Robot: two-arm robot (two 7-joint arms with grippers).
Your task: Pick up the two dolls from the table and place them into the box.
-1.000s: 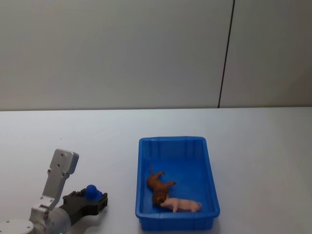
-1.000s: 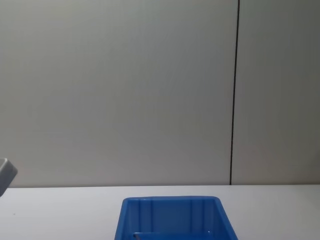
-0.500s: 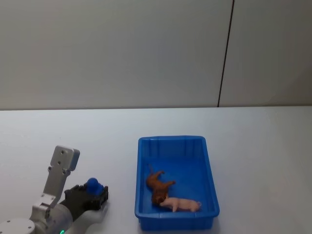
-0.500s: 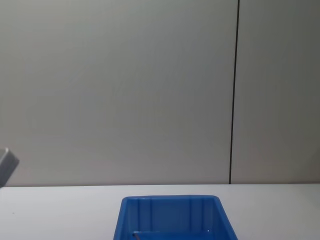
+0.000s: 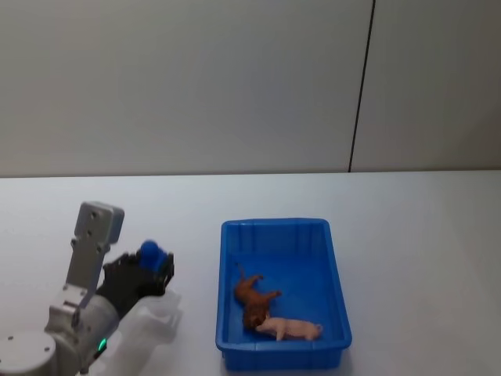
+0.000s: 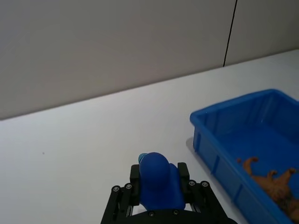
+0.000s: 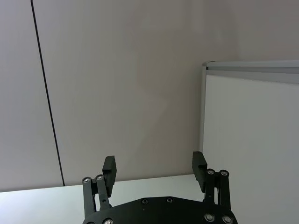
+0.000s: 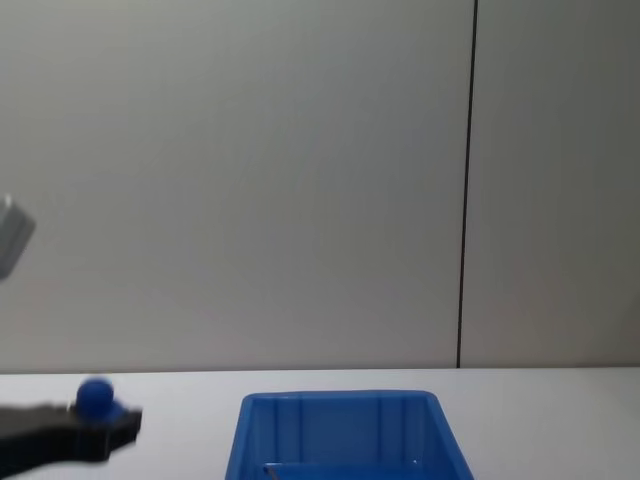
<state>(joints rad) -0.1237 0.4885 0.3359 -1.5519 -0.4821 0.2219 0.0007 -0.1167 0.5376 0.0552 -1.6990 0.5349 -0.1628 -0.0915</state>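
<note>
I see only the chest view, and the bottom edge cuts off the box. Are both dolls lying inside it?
Observer: Yes. In the head view a brown doll and a pink doll lie touching at the near end of the box.
Operator: What is the blue ball near my left edge?
Observer: It is a blue rounded thing clamped in the left gripper, which is to the left of the box, over the table.
Operator: And the right gripper?
Observer: The right gripper is open and empty, facing the wall.

no readable text, labels or numbers
</note>
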